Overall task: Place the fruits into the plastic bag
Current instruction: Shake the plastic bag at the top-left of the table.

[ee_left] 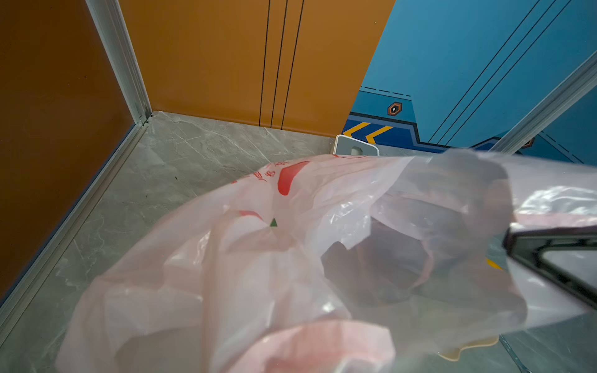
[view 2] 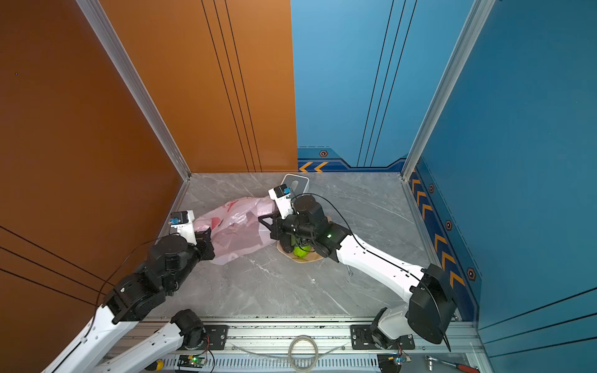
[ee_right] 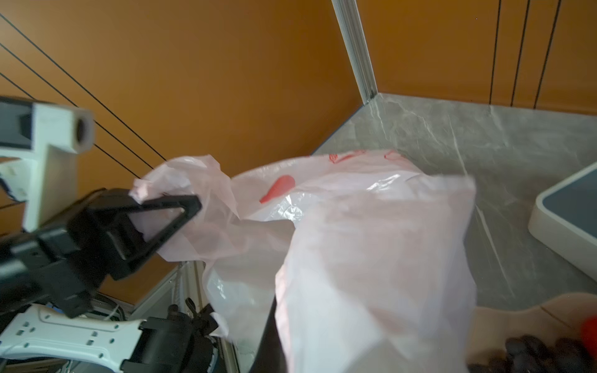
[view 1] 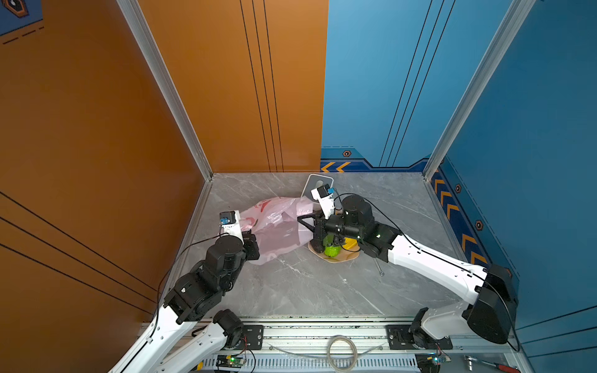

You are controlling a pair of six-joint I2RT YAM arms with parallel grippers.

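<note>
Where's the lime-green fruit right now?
In both top views the lime-green fruit sits on the peach plate, beneath the right arm, just right of the plastic bag.

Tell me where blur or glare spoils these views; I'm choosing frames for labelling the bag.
Right wrist view: the left gripper is smeared, and the plastic bag near the lens is soft, with white glints. Left wrist view: the bag's nearest folds are blurred, while the table behind is crisp. Both top views: sharp and evenly lit, with only soft shadows.
</note>
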